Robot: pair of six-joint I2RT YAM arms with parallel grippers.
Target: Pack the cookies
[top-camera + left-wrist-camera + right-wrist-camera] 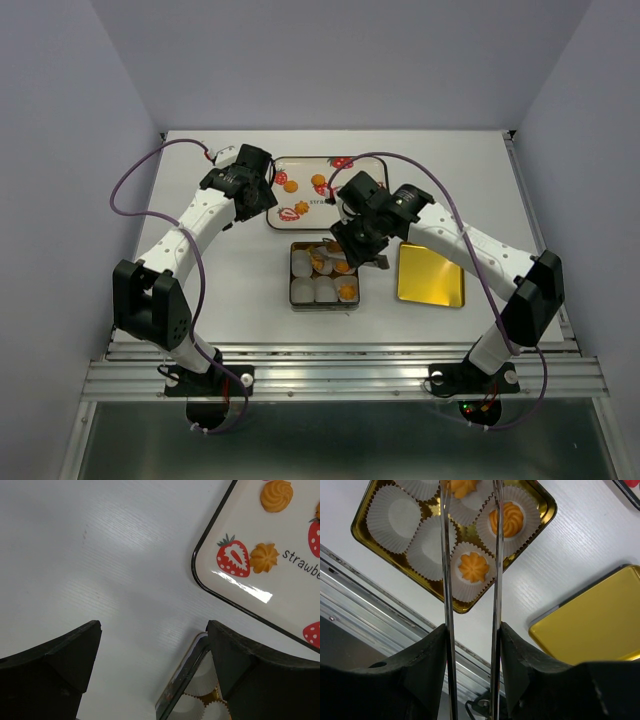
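Three cookies [291, 186] lie on the strawberry-printed tray [300, 158]; they also show in the left wrist view [263, 557]. Three cookies [473, 566] sit in white paper cups in the open gold tin [357, 527] [325, 308], which stands in front of the tray. My right gripper [472, 630] is shut on metal tongs [445, 580]. The tongs are open around one of the cookies in the tin. My left gripper [154, 625] is open and empty, above the bare table between the tray [235, 520] and the tin's corner [185, 680].
The tin's gold lid [430, 275] lies flat to the right of the tin, also in the right wrist view [600, 625]. Several paper cups [392, 512] in the tin hold nothing. The table's metal front rail [340, 375] runs close in front of the tin.
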